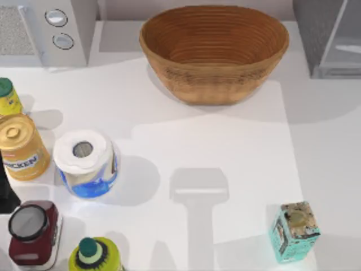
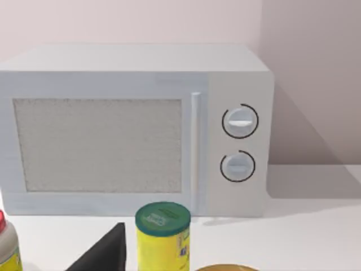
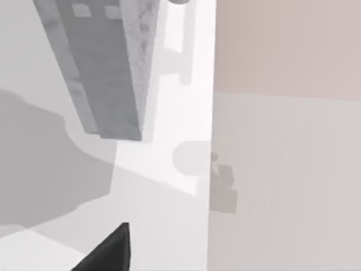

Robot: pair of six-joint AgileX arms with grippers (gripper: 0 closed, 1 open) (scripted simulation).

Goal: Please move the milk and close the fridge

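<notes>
The fridge [image 1: 331,38] stands at the far right corner of the worktop [image 1: 237,141], a plain grey box with a pale door panel [image 1: 348,46] on its right part. From above, the panel seems to stand away from the box rather than flush, so I judge the door is open, though the corner is cropped and I would not swear to it. Where the milk is I cannot tell; the carton near the front right edge is the teal carton [image 1: 293,231] with a gold cap, which is a different thing.

The right gripper [image 3: 110,248] is close to the fridge: its wrist camera looks along the grey side wall of the box and the strip of worktop next to it. The left gripper [image 2: 104,254] is at the far left, facing the microwave [image 2: 135,127], with a yellow can [image 2: 162,237] just beside it. For both, I cannot tell whether the jaws are spread or pressed together.

What matters for the coming move is side. The fridge lies on the right, well apart from the left gripper and with the basket [image 1: 214,51] and the paper roll [image 1: 86,164] between them, so the right arm is the nearer one. The door's long edge runs upright, so a push should meet the panel broadside, towards the box.
</notes>
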